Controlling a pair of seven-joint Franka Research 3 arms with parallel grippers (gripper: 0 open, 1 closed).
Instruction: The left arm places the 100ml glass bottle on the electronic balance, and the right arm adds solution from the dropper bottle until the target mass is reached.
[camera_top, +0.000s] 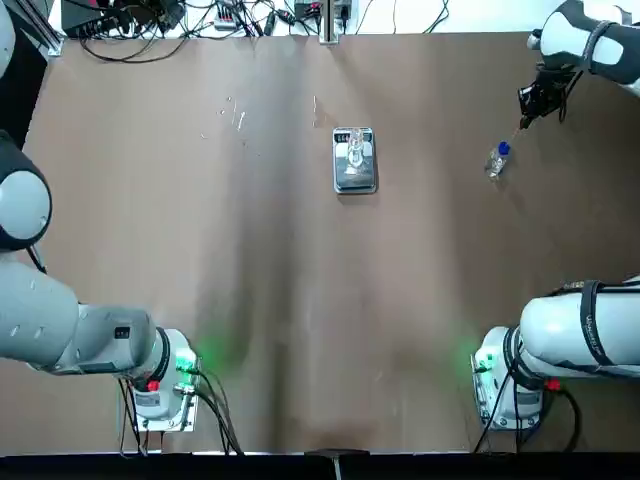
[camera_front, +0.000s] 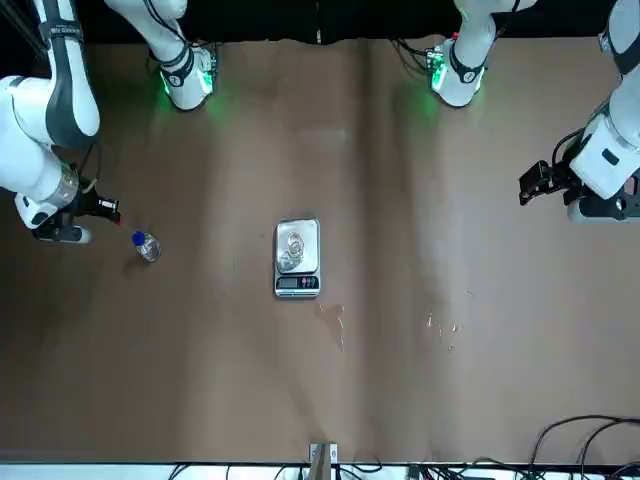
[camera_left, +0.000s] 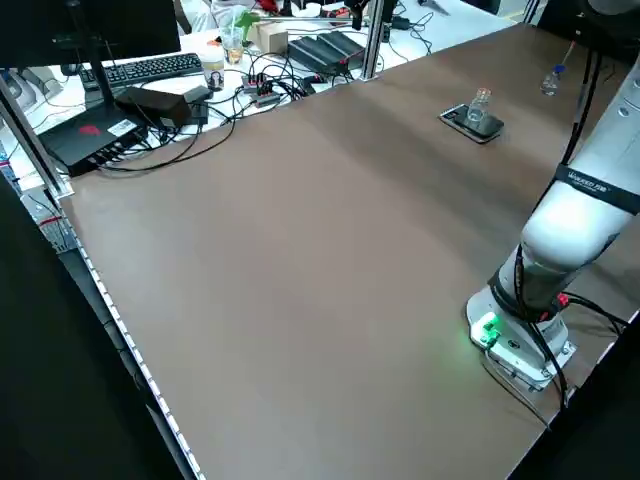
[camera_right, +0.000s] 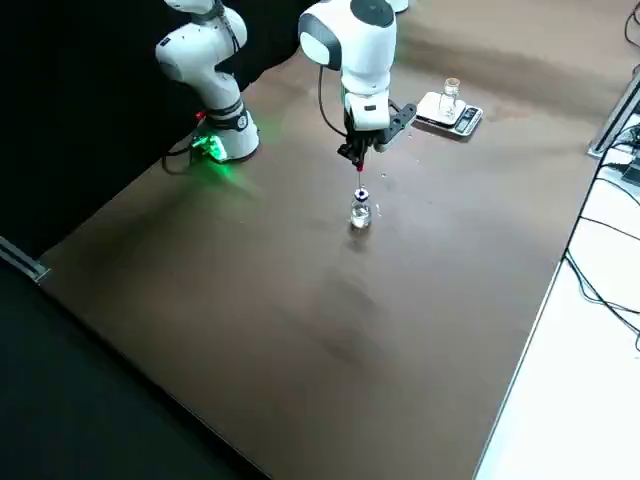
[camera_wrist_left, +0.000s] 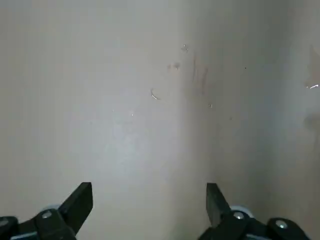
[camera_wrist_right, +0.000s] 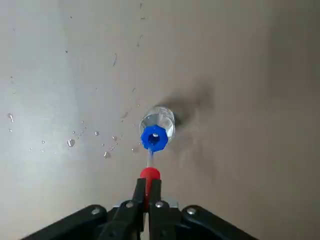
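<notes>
The 100ml glass bottle (camera_top: 353, 150) (camera_front: 293, 244) (camera_left: 480, 103) stands upright on the steel plate of the electronic balance (camera_top: 355, 178) (camera_front: 298, 283) at mid-table. Far to the right, the dropper bottle (camera_top: 496, 162) (camera_wrist_right: 157, 124) with its blue cap rests on the table. Just above it, my right gripper (camera_top: 528, 108) (camera_wrist_right: 148, 186) (camera_right: 358, 152) is shut on the red dropper bulb (camera_wrist_right: 149, 174), and the thin tube reaches down to the cap. My left gripper (camera_wrist_left: 148, 200) (camera_front: 533, 184) hovers open and empty over bare table at the left side.
Small droplets (camera_wrist_right: 70, 143) dot the table beside the dropper bottle. Drops and thin streaks of liquid lie to the left of the balance. Cables and desk clutter (camera_top: 200, 18) line the far edge. Both arm bases (camera_top: 165, 385) (camera_top: 505, 380) sit at the near edge.
</notes>
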